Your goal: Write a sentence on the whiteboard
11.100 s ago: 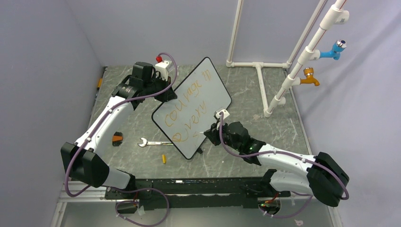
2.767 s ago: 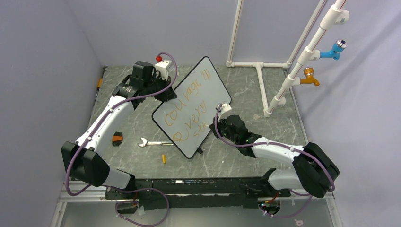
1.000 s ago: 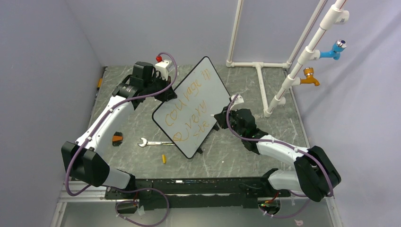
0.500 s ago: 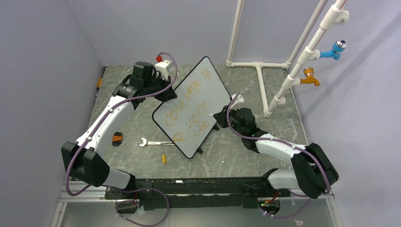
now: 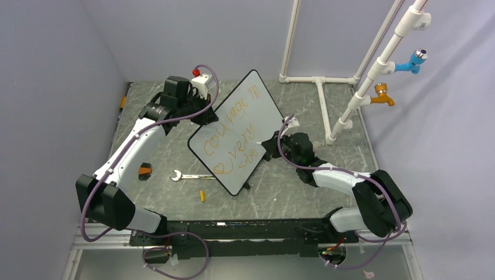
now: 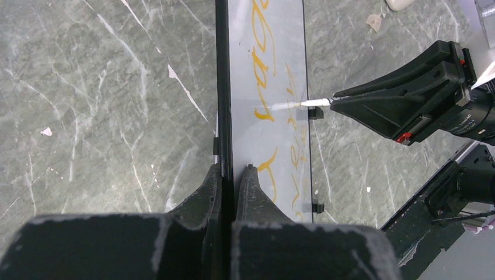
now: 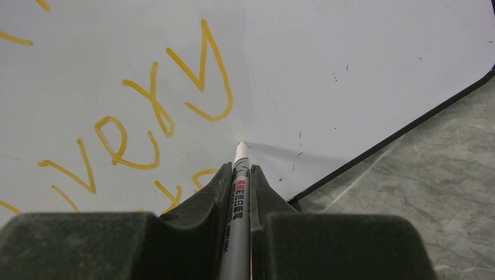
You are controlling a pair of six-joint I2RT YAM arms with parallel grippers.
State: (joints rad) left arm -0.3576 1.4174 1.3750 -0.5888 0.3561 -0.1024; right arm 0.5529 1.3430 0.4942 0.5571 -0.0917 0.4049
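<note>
The whiteboard [image 5: 260, 111] stands tilted on its lower edge in mid-table, white with a thin black rim. My left gripper [image 5: 205, 118] is shut on its upper left rim; the left wrist view shows both fingers [image 6: 232, 172] clamped on the black edge of the whiteboard [image 6: 265, 70]. The sentence [image 5: 233, 137] is in orange letters, with a small circle and short strokes below. My right gripper [image 5: 269, 143] is shut on a grey marker [image 7: 239, 175]. The marker's white tip meets the whiteboard [image 7: 350, 58] just right of the word "very" [image 7: 152, 116].
A steel wrench [image 5: 190, 175] lies on the marble table in front of the board, with a small yellow piece [image 5: 202, 195] and an orange-black item [image 5: 144, 170] nearby. A white pipe frame [image 5: 327, 81] with a blue tap [image 5: 413, 60] and an orange tap [image 5: 382, 93] stands at the back right.
Since the oldest frame, short orange strokes appeared below "very". In the last second my right gripper edged left toward the board with the marker. The left arm held still.
</note>
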